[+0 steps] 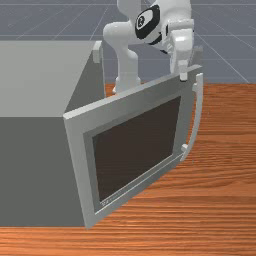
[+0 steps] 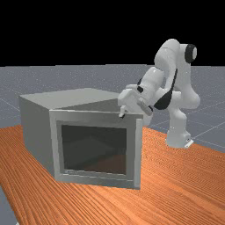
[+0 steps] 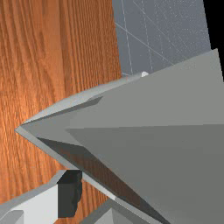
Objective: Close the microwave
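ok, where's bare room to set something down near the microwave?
Front view: bare wood to the right of the handle, and more below the door. The microwave has a bare flat top too. Crowded: the door's upper corner by the handle, where the gripper is. Behind the door, can't tell.

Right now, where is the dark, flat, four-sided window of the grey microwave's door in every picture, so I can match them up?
Front view: the dark window is around the middle, below the white claw and toward the front view's left of it.
Far view: left of the middle, below the claw.
Wrist view: a thin, slanting dark strip near the claw.
Shared landmark: the orange-brown wooden table.
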Robot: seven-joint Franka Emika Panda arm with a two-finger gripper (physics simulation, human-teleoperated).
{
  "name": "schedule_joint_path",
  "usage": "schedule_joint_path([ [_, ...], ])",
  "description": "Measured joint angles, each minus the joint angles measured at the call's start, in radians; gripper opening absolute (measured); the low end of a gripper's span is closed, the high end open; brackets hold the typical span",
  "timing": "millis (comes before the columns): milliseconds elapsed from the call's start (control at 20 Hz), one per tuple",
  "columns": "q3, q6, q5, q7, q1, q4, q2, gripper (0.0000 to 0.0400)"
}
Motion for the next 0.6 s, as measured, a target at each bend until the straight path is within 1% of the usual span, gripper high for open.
schedule_joint_path([
  [50,0.046,0.008,0.043,-0.047,-0.054,-0.085,-0.074,0.0397],
  [100,0.093,0.022,-0.302,0.256,-0.143,-0.134,-0.135,0.04],
  [150,0.171,0.051,-0.328,0.257,-0.249,-0.215,-0.223,0.04],
  [200,0.16,0.055,-0.064,0.026,-0.217,-0.334,-0.355,0.04],
  [250,0.135,-0.035,0.013,0.004,-0.157,-0.423,-0.466,0.04],
  [300,0.153,-0.077,0.029,0.028,-0.148,-0.513,-0.586,0.04],
  [350,0.173,-0.108,0.035,0.05,-0.146,-0.561,-0.662,0.04],
  [400,0.327,-0.237,0.019,0.233,-0.217,-0.481,-0.633,0.04],
  [450,0.511,-0.396,-0.021,0.419,-0.276,-0.346,-0.539,0.04],
  [500,0.626,-0.506,-0.09,0.552,-0.273,-0.225,-0.438,0.04],
  [550,0.618,-0.551,-0.195,0.592,-0.228,-0.073,-0.303,0.04],
  [600,0.579,-0.601,-0.267,0.577,-0.198,0.142,-0.113,0.04],
])
